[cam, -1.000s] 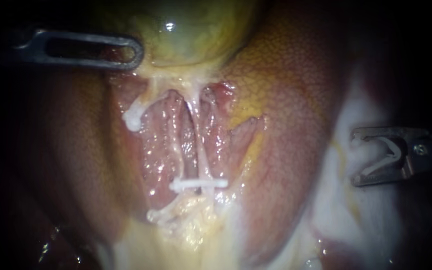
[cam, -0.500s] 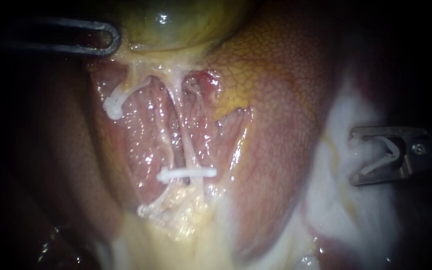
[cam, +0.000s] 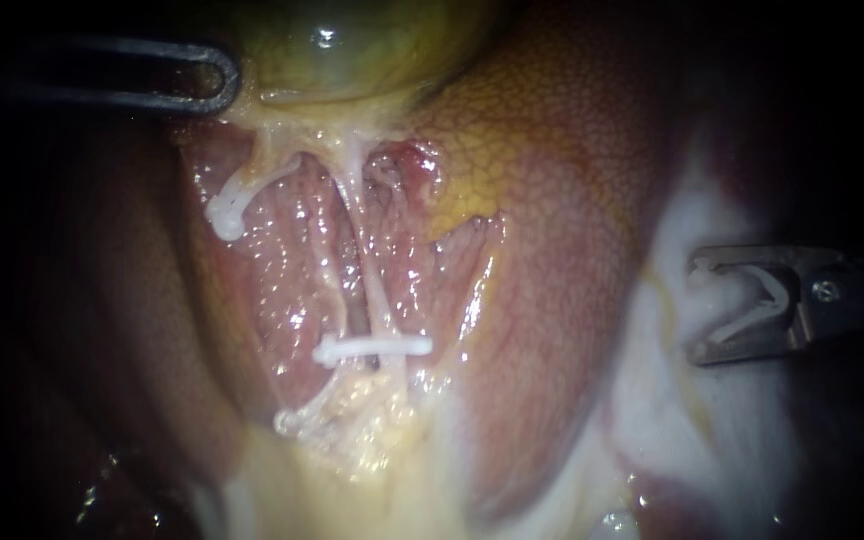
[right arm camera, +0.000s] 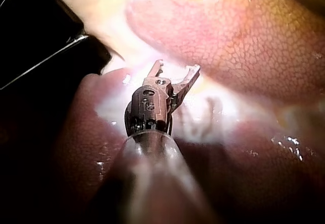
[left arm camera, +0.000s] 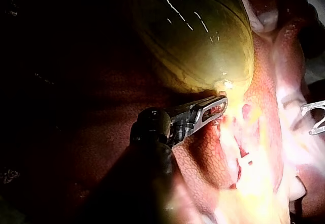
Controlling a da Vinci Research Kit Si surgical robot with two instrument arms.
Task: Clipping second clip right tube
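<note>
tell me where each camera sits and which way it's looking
Endoscope view: close to the tissue, facing the liver, gallbladder and placed clip on a tube; left instrument comes from the left, end effector shut on the gallbladder; right instrument from the right, holding a loaded clip.
Left wrist view: on the left arm, looking along its shaft to the gallbladder.
Right wrist view: on the right arm, looking along its shaft toward the liver.
Shared: endoscope and left wrist views show both instruments.

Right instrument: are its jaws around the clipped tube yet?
No, the right instrument, a loaded clip between its jaws, sits over pale tissue well apart from the tube and its placed clip.
</note>
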